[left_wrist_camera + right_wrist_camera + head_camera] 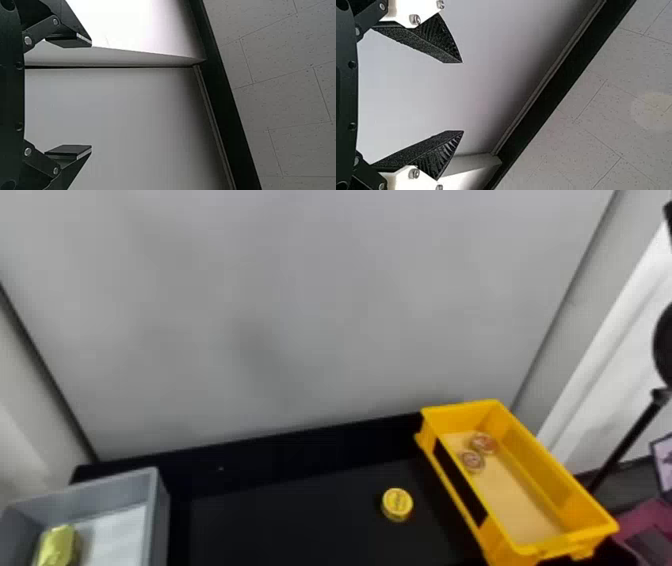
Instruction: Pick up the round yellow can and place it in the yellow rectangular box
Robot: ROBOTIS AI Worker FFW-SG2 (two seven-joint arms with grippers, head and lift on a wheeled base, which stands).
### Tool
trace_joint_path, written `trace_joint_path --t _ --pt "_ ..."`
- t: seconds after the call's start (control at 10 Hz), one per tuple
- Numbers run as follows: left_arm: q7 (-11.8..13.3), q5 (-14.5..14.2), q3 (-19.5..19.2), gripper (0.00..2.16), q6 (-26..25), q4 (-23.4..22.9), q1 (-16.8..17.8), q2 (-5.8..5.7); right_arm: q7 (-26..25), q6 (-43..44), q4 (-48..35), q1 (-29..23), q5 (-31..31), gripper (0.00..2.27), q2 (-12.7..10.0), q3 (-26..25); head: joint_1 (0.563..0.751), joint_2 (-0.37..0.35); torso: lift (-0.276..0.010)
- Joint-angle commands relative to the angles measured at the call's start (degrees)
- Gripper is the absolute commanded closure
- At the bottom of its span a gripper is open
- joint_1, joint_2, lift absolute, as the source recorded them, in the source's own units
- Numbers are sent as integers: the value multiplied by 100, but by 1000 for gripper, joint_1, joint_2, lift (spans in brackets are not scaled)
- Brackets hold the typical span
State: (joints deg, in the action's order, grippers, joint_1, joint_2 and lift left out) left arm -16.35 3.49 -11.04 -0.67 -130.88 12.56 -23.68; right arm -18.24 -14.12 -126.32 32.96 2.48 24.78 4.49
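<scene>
The round yellow can (397,504) stands on the black table, left of the yellow rectangular box (565,485). Two small round tins (472,460) lie inside that box toward its far end. In the left wrist view my left gripper (91,96) is open, its fingers wide apart with a pale wall beyond them. My right gripper (462,96) is open too in the right wrist view, nothing between its fingertips. Both wrist cameras face wall and ceiling, away from the can.
A grey bin (156,515) holding a shiny yellow-green packet (57,546) stands at the table's left. Behind the table rises a grey panel (300,315). A black stand (625,445) and a magenta object (647,522) are right of the yellow box.
</scene>
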Motion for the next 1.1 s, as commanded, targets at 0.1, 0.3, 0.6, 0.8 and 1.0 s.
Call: trace_joint_path --t 0.1,0.3,0.6,0.8,1.0 --pt "0 -6 31 314 -65 -8 53 -77 -197 384 1206 712 -45 311 150 96 606 -81 0" --pt "0 -15 102 314 -92 1 132 -86 -30 -760 2331 1362 -1223 225 194 140 606 -81 0" --pt "0 -50 216 314 -127 62 211 -77 75 -1894 3570 1441 -1830 190 -43 25 606 -81 0" --pt "0 -76 243 314 -171 80 220 -59 348 -3266 3878 1257 -1882 145 -395 -54 606 -81 0" --pt "0 -94 330 314 -171 133 255 -33 1174 -4022 4309 993 -1882 140 -659 17 606 -81 0"
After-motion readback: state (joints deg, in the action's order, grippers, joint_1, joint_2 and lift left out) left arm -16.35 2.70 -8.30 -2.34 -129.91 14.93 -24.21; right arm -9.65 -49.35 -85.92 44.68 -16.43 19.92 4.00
